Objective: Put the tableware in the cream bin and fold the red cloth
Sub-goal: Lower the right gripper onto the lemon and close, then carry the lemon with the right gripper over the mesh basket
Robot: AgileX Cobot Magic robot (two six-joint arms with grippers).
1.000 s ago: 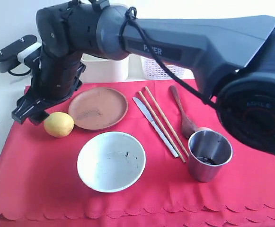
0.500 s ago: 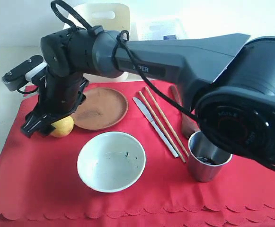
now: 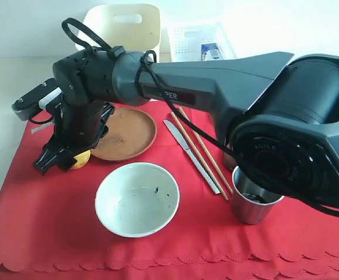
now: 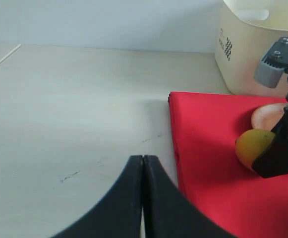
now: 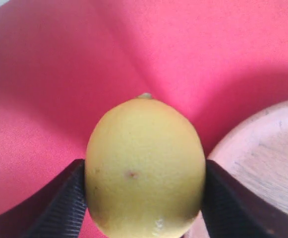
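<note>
The red cloth (image 3: pixel 46 233) covers the table. On it lie the brown plate (image 3: pixel 125 133), pale bowl (image 3: pixel 137 198), steel cup (image 3: pixel 255 195), knife (image 3: pixel 189 154) and chopsticks (image 3: pixel 203 153); my arm mostly hides the spoon. The cream bin (image 3: pixel 122 26) stands behind the cloth. My right gripper (image 3: pixel 61 160) reaches across to the left and is shut on the yellow lemon (image 5: pixel 144 163) beside the plate (image 5: pixel 262 168), its fingers (image 5: pixel 64 203) pressed against both sides. My left gripper (image 4: pixel 143 157) is shut and holds nothing, over bare table beside the cloth's edge (image 4: pixel 208 163).
A white lattice basket (image 3: pixel 195 38) holding a milk carton (image 3: pixel 212 51) stands to the right of the bin. The right arm's bulk (image 3: pixel 286 116) spans the upper right of the exterior view. Pale bare tabletop (image 4: pixel 74 99) lies left of the cloth.
The right arm has swung down and inward. Its gripper moved from just left of the lemon to around it, and now hides most of the lemon in the exterior view.
</note>
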